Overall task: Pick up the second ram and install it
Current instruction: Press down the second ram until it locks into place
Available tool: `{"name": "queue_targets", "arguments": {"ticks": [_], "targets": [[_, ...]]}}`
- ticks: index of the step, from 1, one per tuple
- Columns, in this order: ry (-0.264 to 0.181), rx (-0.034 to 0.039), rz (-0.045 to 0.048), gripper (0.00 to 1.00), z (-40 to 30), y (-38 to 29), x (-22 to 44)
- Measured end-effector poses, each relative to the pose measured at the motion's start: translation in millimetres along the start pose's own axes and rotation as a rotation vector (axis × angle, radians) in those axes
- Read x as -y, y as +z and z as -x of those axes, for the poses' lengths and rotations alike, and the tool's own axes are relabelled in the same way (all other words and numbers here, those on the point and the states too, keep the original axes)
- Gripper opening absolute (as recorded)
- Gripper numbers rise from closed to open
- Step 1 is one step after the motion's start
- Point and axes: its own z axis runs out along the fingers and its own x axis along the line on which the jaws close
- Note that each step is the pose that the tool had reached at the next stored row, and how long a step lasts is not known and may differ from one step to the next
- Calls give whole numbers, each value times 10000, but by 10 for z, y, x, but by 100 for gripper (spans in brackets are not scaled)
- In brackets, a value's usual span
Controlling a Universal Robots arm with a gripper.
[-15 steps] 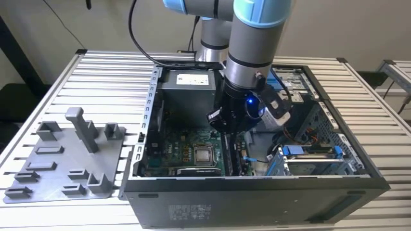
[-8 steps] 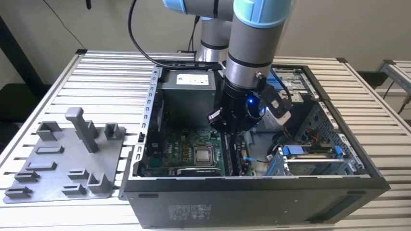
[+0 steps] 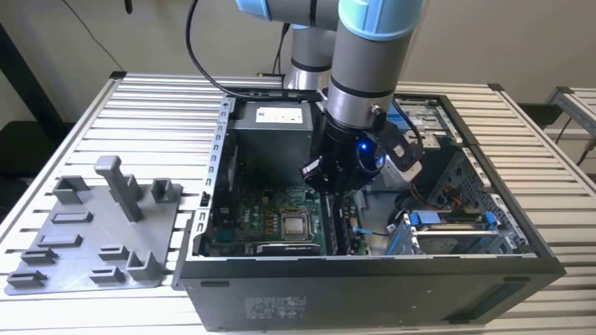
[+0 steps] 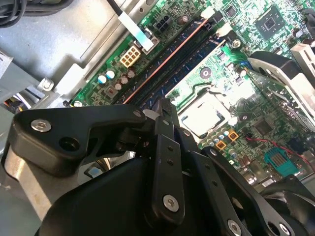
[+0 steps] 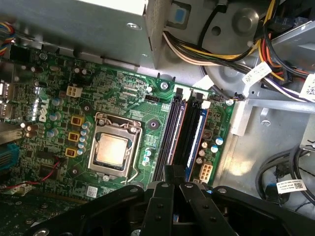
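Slatted table [image 3: 139, 118] w/ holder plate [image 3: 93, 230]; gripper [image 5: 173, 172] over RAM slots [image 5: 184, 130].

This is a robotics lab or test bench, not a home or office. A worktable [image 3: 158, 112] of ribbed aluminium profiles carries an opened PC case [image 3: 373, 279], its motherboard [image 5: 118, 98] bare with an uncovered processor [image 5: 110, 149] and cable bundles [image 5: 206, 44] trailing from the power supply [image 3: 275, 125]. Beside the case lies a grey printed holder plate [image 3: 84, 237] with posts and blocks. An industrial arm [image 3: 368, 63] with blue joint caps reaches down into the case. Plain wall behind.
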Motion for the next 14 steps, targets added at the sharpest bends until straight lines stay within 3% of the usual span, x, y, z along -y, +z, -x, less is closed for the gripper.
{"name": "queue_targets", "arguments": {"ticks": [5, 14], "targets": [[-305, 12, 0, 11, 0, 0, 0], [-1863, 69, -5, 11, -1, 0, 0]]}}
